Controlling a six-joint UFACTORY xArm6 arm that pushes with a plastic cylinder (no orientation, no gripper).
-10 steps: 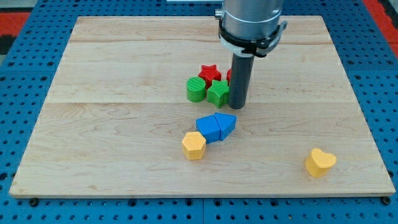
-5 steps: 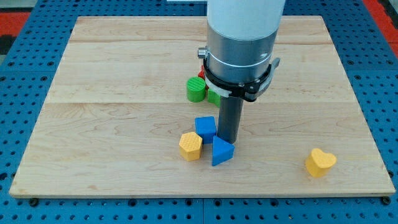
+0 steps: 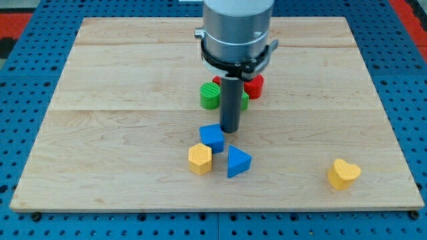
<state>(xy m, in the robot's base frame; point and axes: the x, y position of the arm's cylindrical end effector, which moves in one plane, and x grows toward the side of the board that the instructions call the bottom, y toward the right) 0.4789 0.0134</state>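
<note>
My tip [image 3: 230,130] rests on the board just right of the blue cube [image 3: 212,137], touching or nearly touching its upper right corner. Below the cube sit the yellow hexagonal block [image 3: 199,159] to the left and the blue triangular block [image 3: 237,162] to the right. Behind the rod, a green cylinder [image 3: 210,95] shows at its left, a sliver of another green block [image 3: 243,101] and a red cylinder [image 3: 254,86] at its right. The rod hides most of the rest of that group.
A yellow heart-shaped block [image 3: 343,173] lies alone near the view's bottom right. The wooden board [image 3: 120,80] is ringed by a blue pegboard surface [image 3: 20,67].
The tip swept down between the two blue blocks, splitting them, then drew back up and left. The blue cube and yellow hexagon shifted left; the blue triangle ended lower right.
</note>
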